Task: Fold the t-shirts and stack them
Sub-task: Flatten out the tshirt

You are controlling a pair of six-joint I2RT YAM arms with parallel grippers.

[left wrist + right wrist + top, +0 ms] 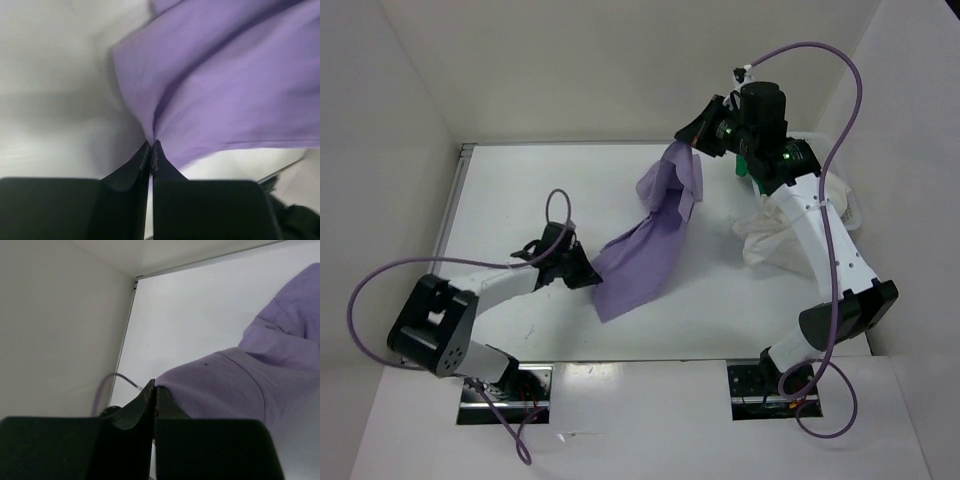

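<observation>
The lavender t-shirt hangs stretched in the air between my two grippers, running from the table's middle up toward the back right. My left gripper is shut on its lower left edge; in the left wrist view the cloth bunches into the closed tips. My right gripper is raised and shut on the upper end; the right wrist view shows the hem pinched at the tips. A white t-shirt spills out at the right. A bit of green t-shirt shows behind the right arm.
The white table is boxed in by white walls on the left, back and right. A white mesh basket stands at the right edge, mostly hidden by the right arm. Purple cables loop from both arms.
</observation>
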